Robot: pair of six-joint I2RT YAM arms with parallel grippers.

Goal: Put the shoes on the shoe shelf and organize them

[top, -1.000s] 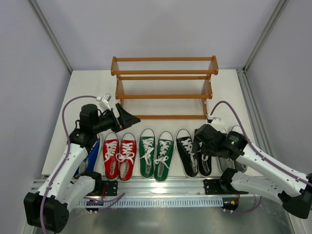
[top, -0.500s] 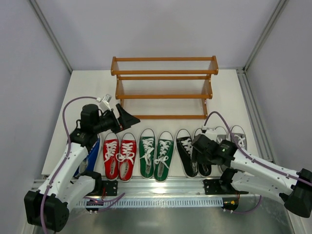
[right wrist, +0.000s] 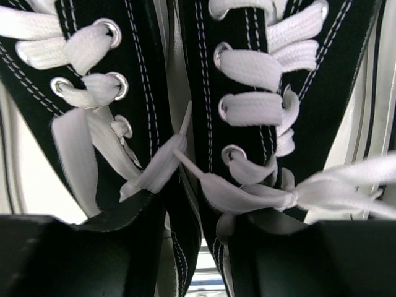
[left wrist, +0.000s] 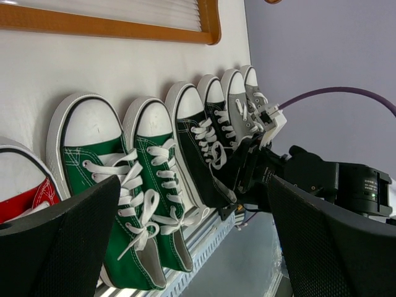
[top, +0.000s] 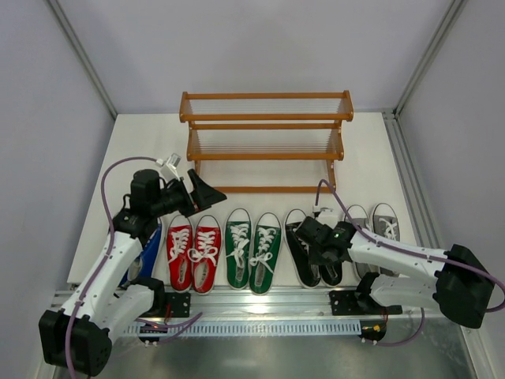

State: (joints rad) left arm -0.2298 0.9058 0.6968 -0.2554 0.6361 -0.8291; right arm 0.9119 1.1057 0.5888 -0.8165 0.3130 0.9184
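White table [top: 371, 158]: my right gripper [right wrist: 195, 216] is closing, one finger at each heel of the black pair [left wrist: 198, 142], nothing clamped. My left gripper [top: 211, 191] hangs wide apart, empty, near the red pair [top: 194, 253] toes. Shoe shelf [top: 264, 156] stands behind the row.

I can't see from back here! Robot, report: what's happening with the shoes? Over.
Left gripper open, empty. Right gripper low on the black canvas sneakers, grip unclear. Orange-brown wooden shoe shelf holds no shoes. Path to it looks clear.
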